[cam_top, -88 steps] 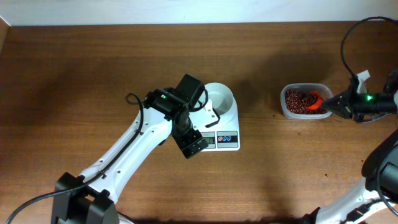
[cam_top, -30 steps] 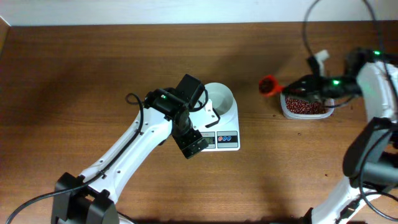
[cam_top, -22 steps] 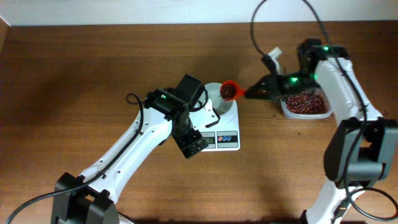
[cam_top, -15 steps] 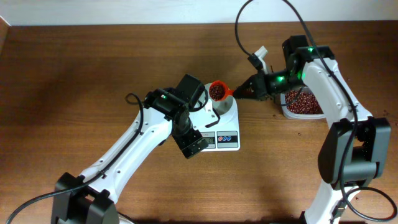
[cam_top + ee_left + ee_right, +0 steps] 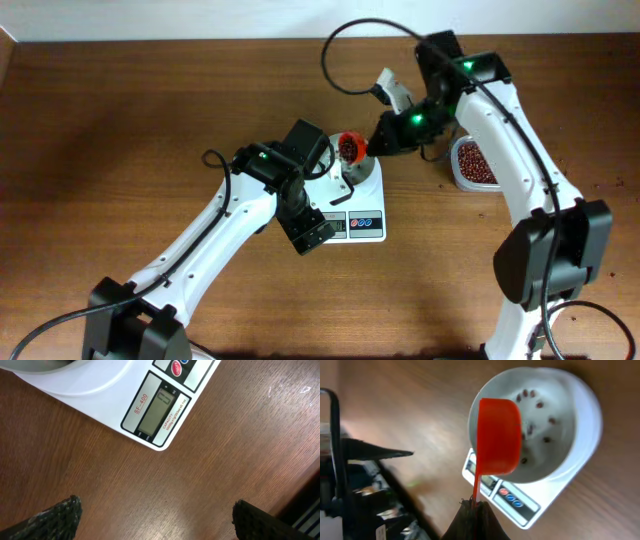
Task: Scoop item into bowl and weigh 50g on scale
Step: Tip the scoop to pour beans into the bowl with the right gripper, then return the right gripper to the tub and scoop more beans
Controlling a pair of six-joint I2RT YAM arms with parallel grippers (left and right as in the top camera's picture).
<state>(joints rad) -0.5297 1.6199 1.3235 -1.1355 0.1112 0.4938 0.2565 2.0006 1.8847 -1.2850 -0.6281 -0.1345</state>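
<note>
My right gripper (image 5: 385, 140) (image 5: 476, 505) is shut on the handle of the orange-red scoop (image 5: 350, 147) (image 5: 497, 442), held tilted over the white bowl (image 5: 362, 170) (image 5: 560, 390). Dark red-brown beans (image 5: 537, 405) are falling into the bowl; several lie inside it. The bowl sits on the white scale (image 5: 365, 218) (image 5: 520, 505) (image 5: 160, 405). My left gripper (image 5: 308, 232) (image 5: 155, 520) is open and empty, over the table just in front of the scale's display. More beans (image 5: 475, 163) lie in the clear tub at the right.
The clear plastic tub (image 5: 458, 178) stands right of the scale, partly under my right arm. A few stray beans (image 5: 585, 183) lie on the wood at the far right. The left arm reaches across the table's front left.
My right gripper lifted the loaded scoop out of the tub, carried it left to the bowl and tipped it. The left arm has not moved.
</note>
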